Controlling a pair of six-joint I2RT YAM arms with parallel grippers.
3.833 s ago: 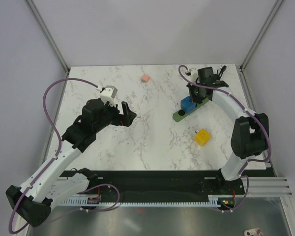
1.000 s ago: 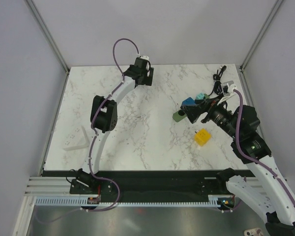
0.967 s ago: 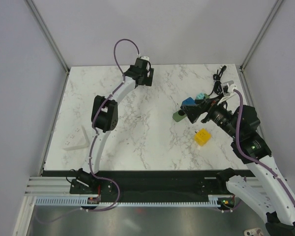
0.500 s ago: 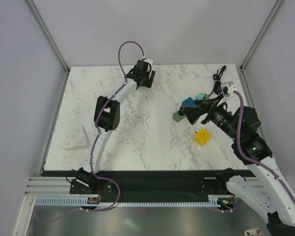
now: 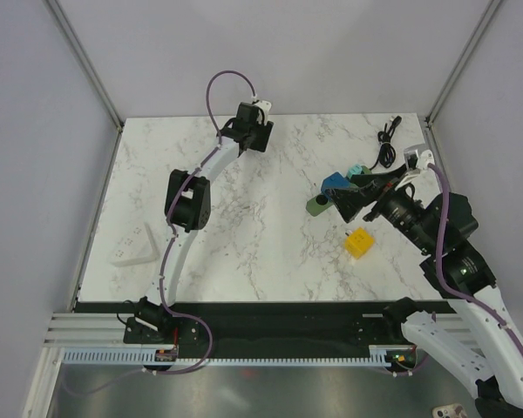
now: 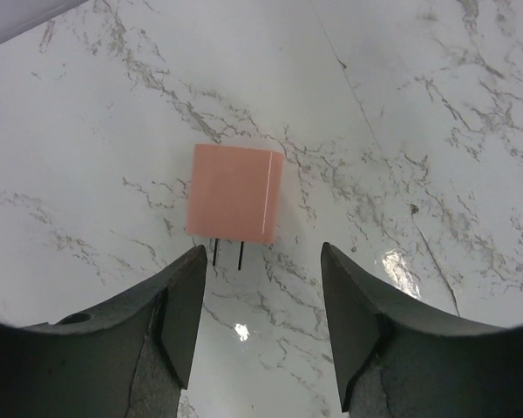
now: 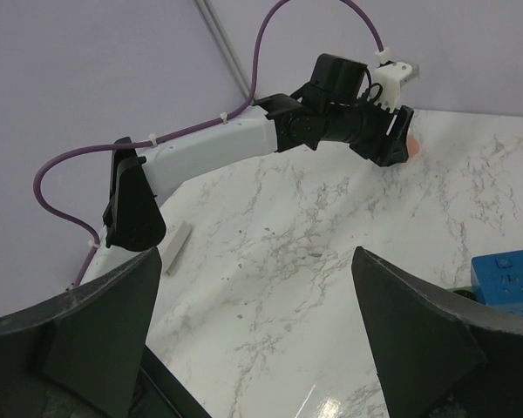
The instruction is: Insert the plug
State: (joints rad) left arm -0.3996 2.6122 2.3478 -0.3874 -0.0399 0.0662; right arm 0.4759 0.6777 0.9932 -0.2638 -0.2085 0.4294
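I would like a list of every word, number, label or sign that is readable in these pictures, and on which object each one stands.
No text is readable in any view.
Pink plug: plain face, no marking visible.
Blue block: small pale marks on top, too small to read.
Yellow block: no legible marking.

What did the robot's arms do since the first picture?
The left pincer swung out to the far edge of the table and hangs open over the pink plug, not gripping it. The right pincer, open, pulled back from over the blue socket. The socket and yellow block stayed put.
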